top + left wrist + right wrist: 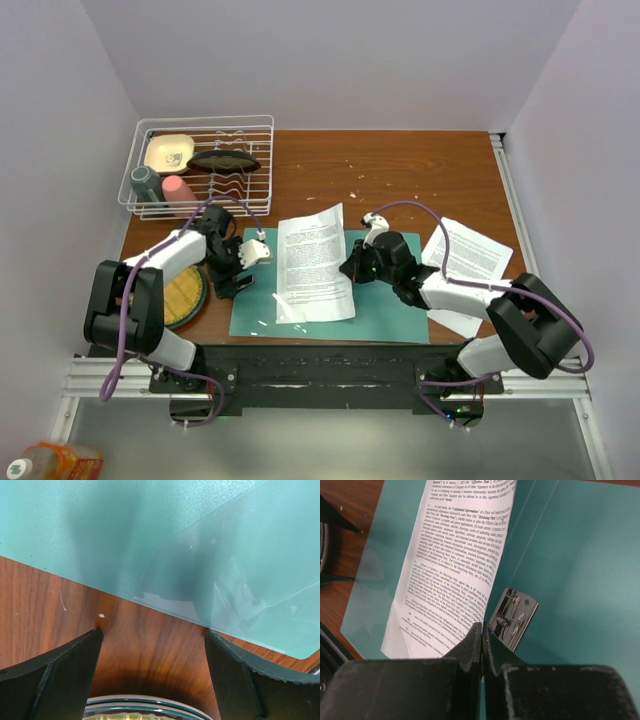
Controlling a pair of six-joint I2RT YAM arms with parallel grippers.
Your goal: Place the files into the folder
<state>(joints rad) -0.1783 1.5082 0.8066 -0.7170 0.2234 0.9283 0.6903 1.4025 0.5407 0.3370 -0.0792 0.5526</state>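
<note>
My right gripper [481, 630] has its jaws pressed together on the sheet [450, 565], pinching its lifted edge at low centre to steer it beside the clip [514, 616] onto the open folder [570, 570]. My left gripper [152, 645] hangs spread over the table [40, 610] below the folder's edge, I judge ready to steady it.

Counting by kind. One teal folder [388, 308] is lying on the table, carrying one metal clip [514, 617]. Paper is totalling two in view: one printed sheet [314, 265] on the folder and one loose sheet at the right. One wire rack [262, 170] is holding two cups, teal cup [146, 184] and pink cup [178, 190], plus two dishes, cream dish [168, 152] and dark dish [223, 160]. One round woven plate [185, 297] is sitting at the left. Two arms are showing, each with one gripper: left gripper [245, 268], right gripper [352, 268].
</note>
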